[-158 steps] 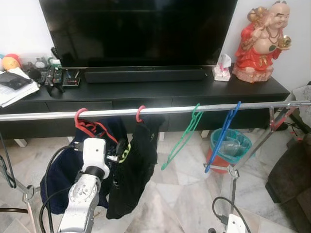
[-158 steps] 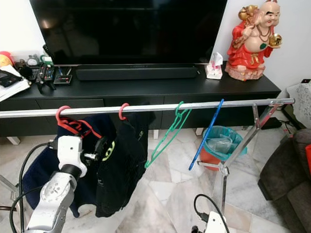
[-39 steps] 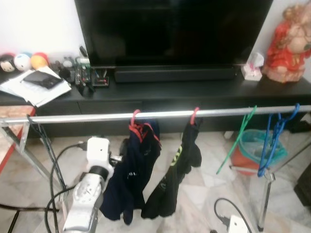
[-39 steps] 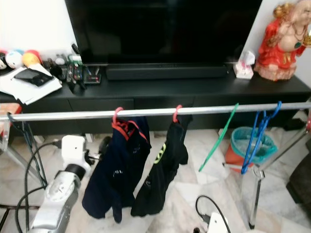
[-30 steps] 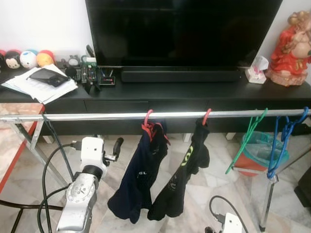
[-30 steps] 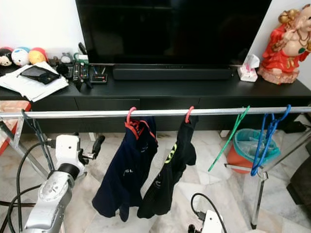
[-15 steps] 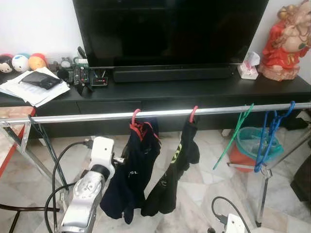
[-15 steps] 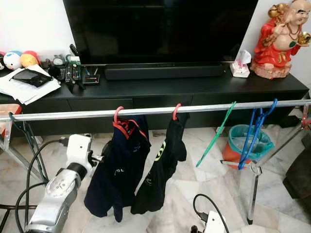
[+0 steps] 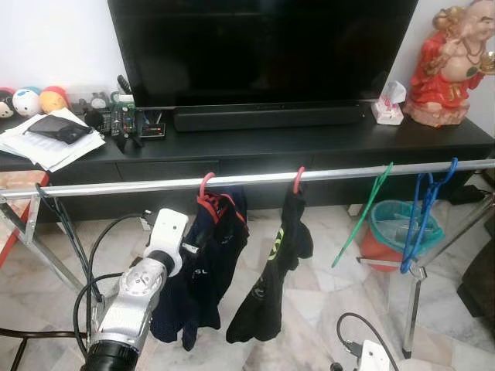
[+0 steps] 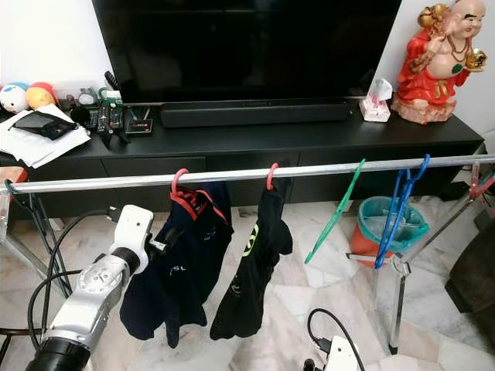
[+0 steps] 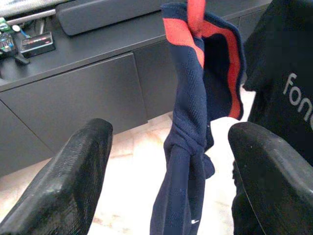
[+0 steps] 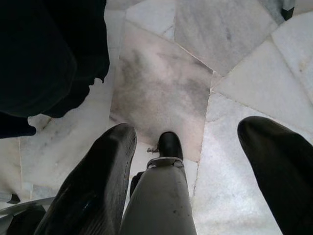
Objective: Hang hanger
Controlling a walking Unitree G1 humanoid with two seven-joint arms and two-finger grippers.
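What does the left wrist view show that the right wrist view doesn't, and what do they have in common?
The left wrist view looks between the open left gripper fingers at the navy garment with a red collar, hung on a red hanger, with the black TV cabinet behind. The right wrist view has the open right gripper aimed down at the marble floor above a metal post. Both catch dark clothing and pale floor.
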